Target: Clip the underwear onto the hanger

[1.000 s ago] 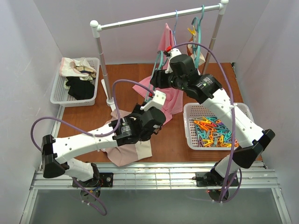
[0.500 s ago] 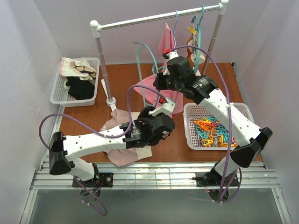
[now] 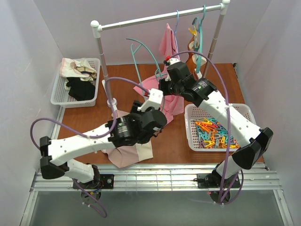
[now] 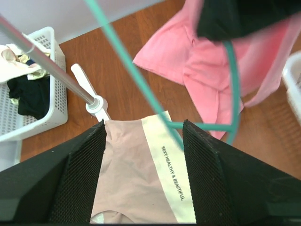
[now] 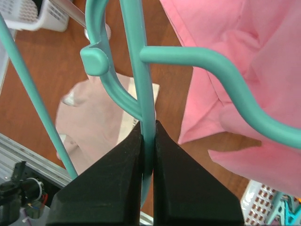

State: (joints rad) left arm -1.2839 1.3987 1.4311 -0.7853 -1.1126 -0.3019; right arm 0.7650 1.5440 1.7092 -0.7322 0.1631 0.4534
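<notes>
The teal hanger [image 3: 143,45] hangs tilted in the air over the middle of the table. My right gripper [image 3: 163,86] is shut on it; in the right wrist view the gripper [image 5: 148,129] pinches a straight bar of the hanger [image 5: 141,56]. The pale pink underwear [image 3: 129,153] lies flat on the wood near the front edge, its cream strip showing. My left gripper [image 4: 143,123] is open above the underwear [image 4: 127,179], holding nothing. A hanger arm [image 4: 124,59] runs across in front of its fingers [image 4: 80,179].
A bright pink top [image 3: 171,101] lies draped behind the grippers. A white basket of coloured clips [image 3: 216,131] stands at the right, a white basket of clothes [image 3: 77,81] at the back left. The rack's rail [image 3: 155,18] carries other hangers, and its post foot [image 4: 96,104] stands near the underwear.
My right gripper has moved down and shut on the hanger. My left gripper has opened and let it go, swinging right and then back left.
</notes>
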